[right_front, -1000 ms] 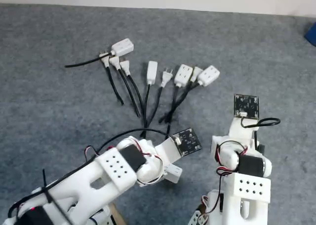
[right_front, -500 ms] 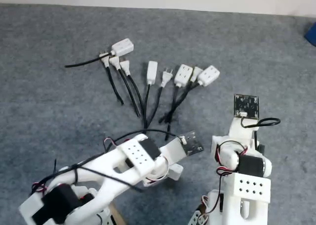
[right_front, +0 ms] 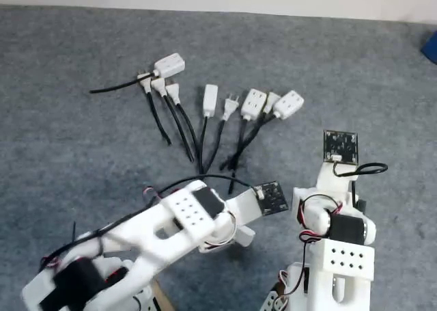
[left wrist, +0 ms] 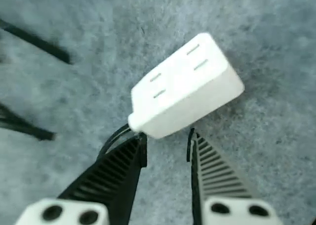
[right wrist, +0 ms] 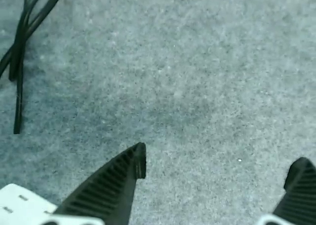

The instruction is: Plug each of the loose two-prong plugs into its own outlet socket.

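Note:
A white outlet block (left wrist: 187, 91) with two pairs of slots lies on the grey carpet in the left wrist view. My left gripper (left wrist: 166, 148) is open, its black fingertips (left wrist: 140, 151) just short of the block's cord end, nothing between them. My right gripper (right wrist: 217, 168) is wide open over bare carpet, with a white outlet's corner (right wrist: 19, 200) beside one finger. In the high view, loose plugs (right_front: 230, 106) and outlets (right_front: 253, 103) on black cords fan out at the far middle. The left arm's wrist board (right_front: 272, 197) sits near the right arm (right_front: 340, 188).
A further outlet (right_front: 169, 65) and three plugs (right_front: 158, 85) lie at the far left of the fan. Black cords (right_front: 205, 154) gather toward the left arm, and cords (right wrist: 19, 37) cross the right wrist view. A blue object (right_front: 430, 48) is at the right edge.
The left arm has swung and stretched a little to the right, toward the right arm. The right arm and the far plugs and outlets have not moved.

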